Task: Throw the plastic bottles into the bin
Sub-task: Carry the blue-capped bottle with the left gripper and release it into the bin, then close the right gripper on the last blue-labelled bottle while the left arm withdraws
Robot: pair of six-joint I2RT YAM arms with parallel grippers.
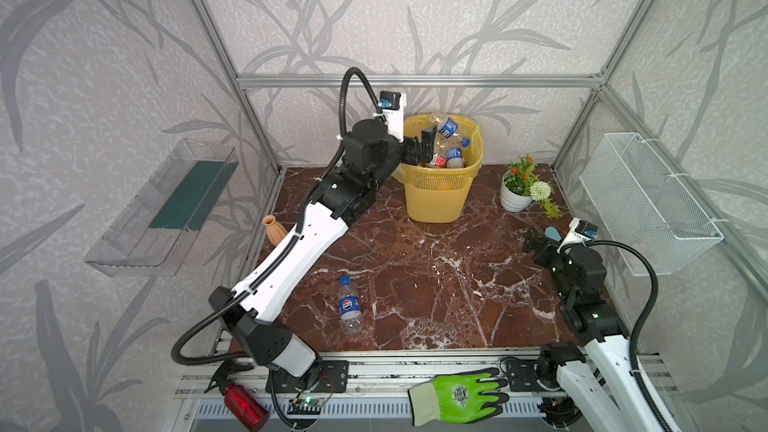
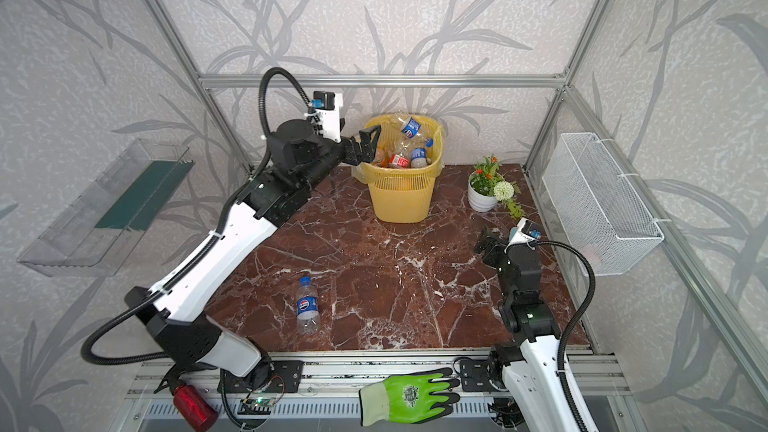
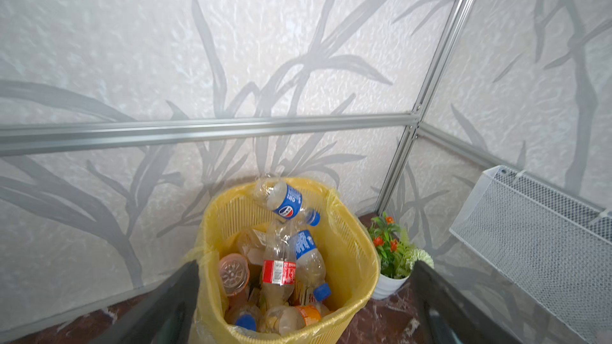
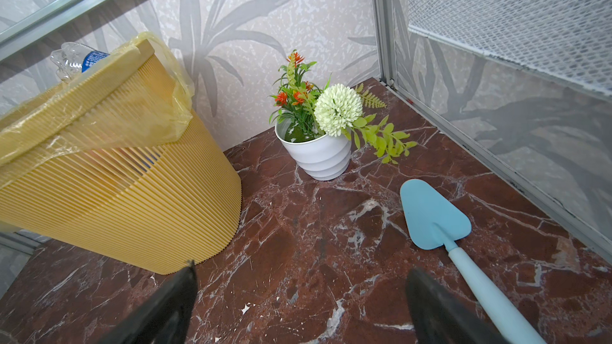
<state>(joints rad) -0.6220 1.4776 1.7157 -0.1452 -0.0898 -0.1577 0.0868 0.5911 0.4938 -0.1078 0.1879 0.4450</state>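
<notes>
Bin (image 1: pixel 440 197) stands at the back edge of the bench (image 1: pixel 436 284), heaped with bottles (image 3: pixel 278 269). Left gripper (image 1: pixel 424 145) hangs over its near rim, jaws wide, empty. Right gripper (image 4: pixel 298 292) sits near the right edge, wide, empty. Last bottle (image 1: pixel 348 305) lies front-left. Task looks nearly done.

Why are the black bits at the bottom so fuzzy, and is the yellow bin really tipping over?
Left wrist view: the left tool sits too close to the lens, so its fingers blur dark. Right wrist view: the right tool has fingers blurred likewise, and the wide lens makes the bin look tilted. In both top views it stands upright.
</notes>
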